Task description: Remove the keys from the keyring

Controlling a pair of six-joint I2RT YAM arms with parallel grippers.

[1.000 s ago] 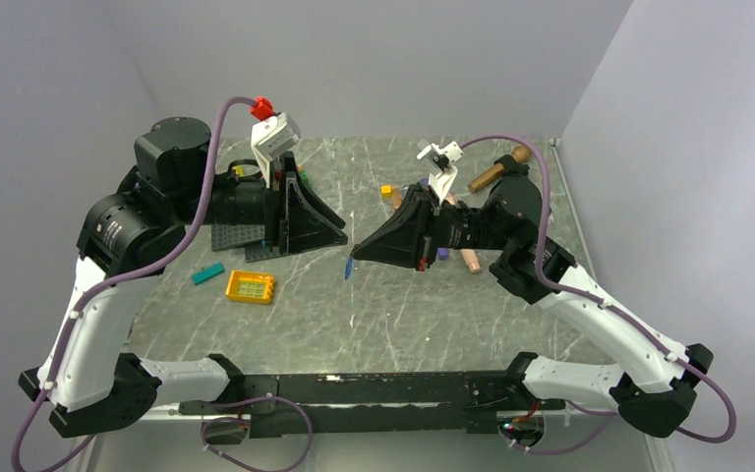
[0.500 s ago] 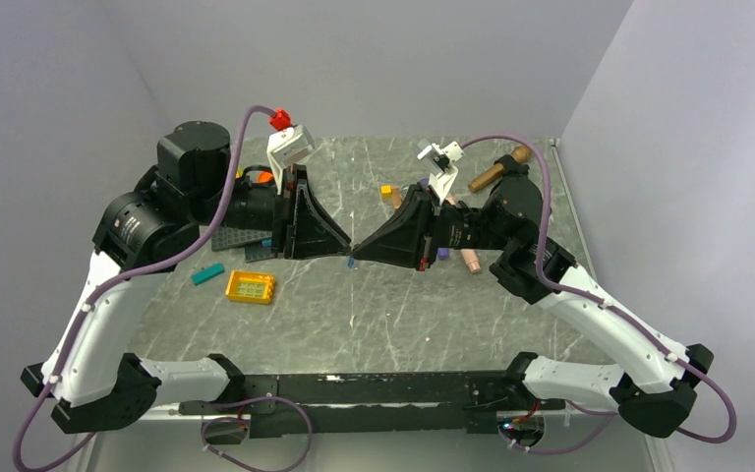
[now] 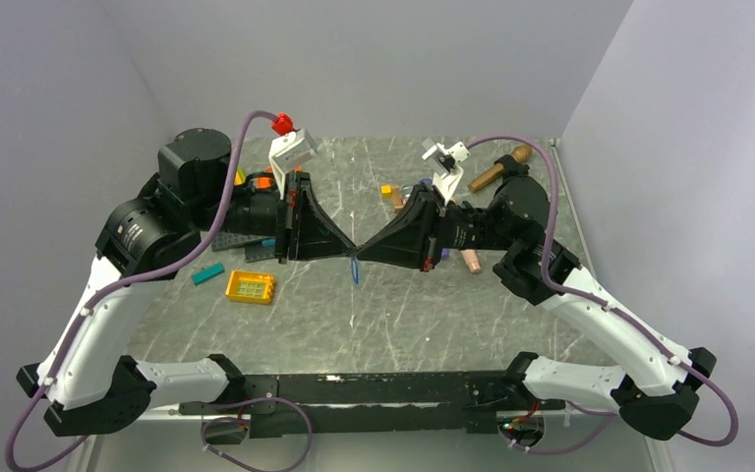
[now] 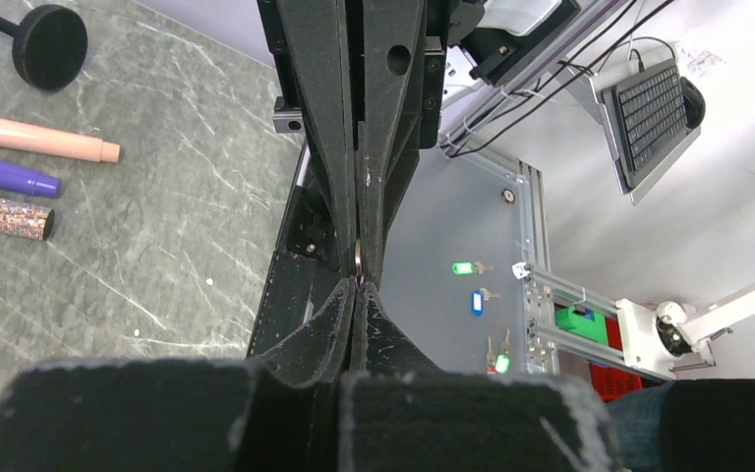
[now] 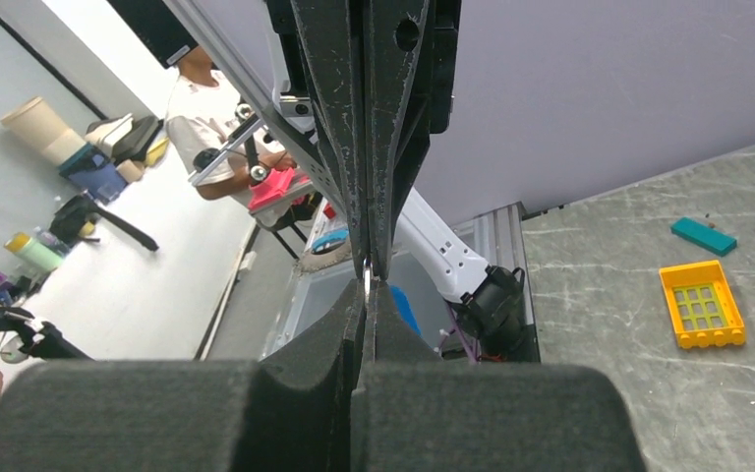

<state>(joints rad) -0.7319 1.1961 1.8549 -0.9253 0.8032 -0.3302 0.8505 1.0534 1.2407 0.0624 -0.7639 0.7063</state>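
Observation:
My left gripper and right gripper meet tip to tip above the middle of the table. Both are shut. The bright-blue keyring hangs just below the touching tips. In the left wrist view a thin metal edge sits pinched between my left gripper's tips and the right one's tips facing them. In the right wrist view the same metal edge shows at my right gripper's tips, with a blue piece just behind. The keys themselves are hidden by the fingers.
A yellow brick and a teal bar lie left of centre, by a dark grey baseplate. Pens, an orange brick and a wooden handle lie at the back right.
My left arm has swung right and its gripper has closed in on the right gripper's tips. The blue keyring, held by the right gripper alone before, now hangs between both.

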